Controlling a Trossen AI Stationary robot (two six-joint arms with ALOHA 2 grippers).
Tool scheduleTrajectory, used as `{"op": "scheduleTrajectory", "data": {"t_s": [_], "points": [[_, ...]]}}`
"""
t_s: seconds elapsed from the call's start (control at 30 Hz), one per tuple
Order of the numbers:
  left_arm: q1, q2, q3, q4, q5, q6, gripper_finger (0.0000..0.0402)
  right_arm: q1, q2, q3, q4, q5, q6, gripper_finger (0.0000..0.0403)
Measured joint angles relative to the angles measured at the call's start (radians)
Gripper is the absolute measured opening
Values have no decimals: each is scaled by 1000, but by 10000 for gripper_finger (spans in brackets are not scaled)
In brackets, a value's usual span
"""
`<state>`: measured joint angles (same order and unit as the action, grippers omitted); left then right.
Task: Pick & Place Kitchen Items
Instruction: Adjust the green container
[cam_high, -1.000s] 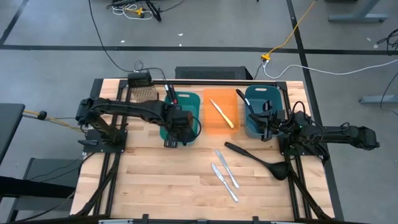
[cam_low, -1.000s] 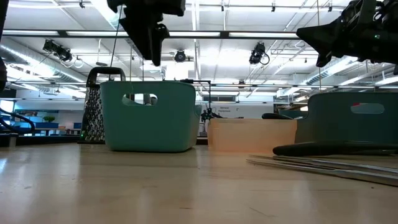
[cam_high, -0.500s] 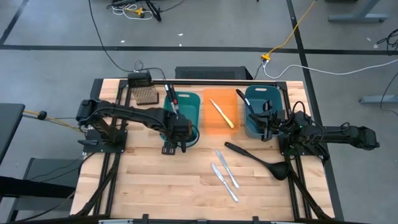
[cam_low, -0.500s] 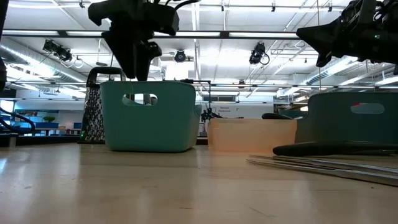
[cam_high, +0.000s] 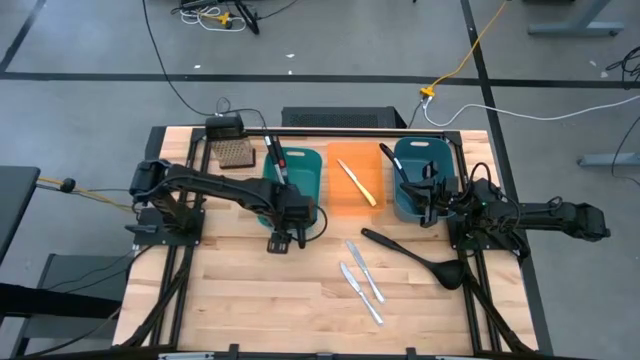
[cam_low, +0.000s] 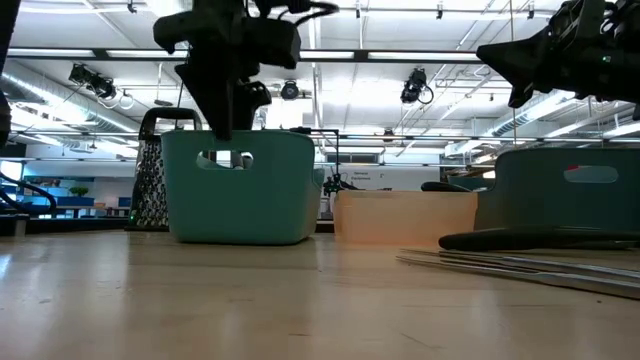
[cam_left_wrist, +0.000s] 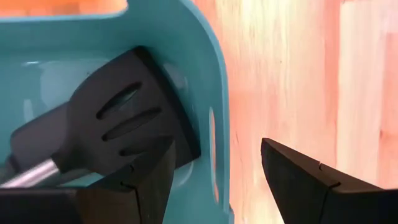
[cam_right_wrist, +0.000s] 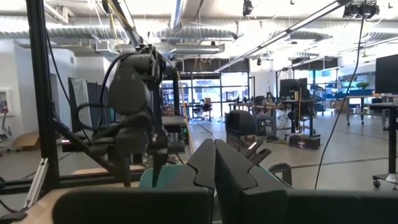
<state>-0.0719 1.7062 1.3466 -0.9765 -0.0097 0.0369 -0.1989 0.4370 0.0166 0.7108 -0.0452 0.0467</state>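
Left pincer (cam_high: 281, 241): wide apart, empty, over the near rim of the left teal bin (cam_high: 312, 163), centre-left.
Right pincer (cam_high: 433, 197): closed, empty, above the right teal bin (cam_high: 407, 208).
Slotted spatula (cam_left_wrist: 121, 124): inside the left teal bin.
Yellow-handled knife (cam_high: 357, 183): in the orange bin (cam_high: 343, 203), upper centre.
Ladle (cam_high: 415, 257): on the table (cam_high: 250, 300), lower right.
Two silver knives (cam_high: 362, 279): on the table, left of the ladle.

The high view looks straight down on the whole table (cam_high: 250, 300) and both arms. The low view sits at tabletop height, facing level across to the teal bin (cam_low: 240, 185) and the room behind. The left wrist view looks closely down into that same bin (cam_left_wrist: 214, 81). The right wrist view faces level across the room
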Motion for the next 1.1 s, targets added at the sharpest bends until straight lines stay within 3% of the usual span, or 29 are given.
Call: {"op": "scheduleTrajectory", "data": {"t_s": [0.23, 0.37, 0.83, 1.1], "points": [[2, 43, 0, 22, -2, 56, 239, 0, 0, 0, -3, 0, 0, 6], [3, 43, -1, 35, -4, 61, 215, 0, 0, 0, -2, 0, 0, 6], [17, 42, 0, 38, -13, 80, 11, 0, 0, 0, -1, 0, 0, 6], [78, 41, 0, 58, -7, 63, 19, 0, 0, 0, -1, 0, 0, 6]]}}
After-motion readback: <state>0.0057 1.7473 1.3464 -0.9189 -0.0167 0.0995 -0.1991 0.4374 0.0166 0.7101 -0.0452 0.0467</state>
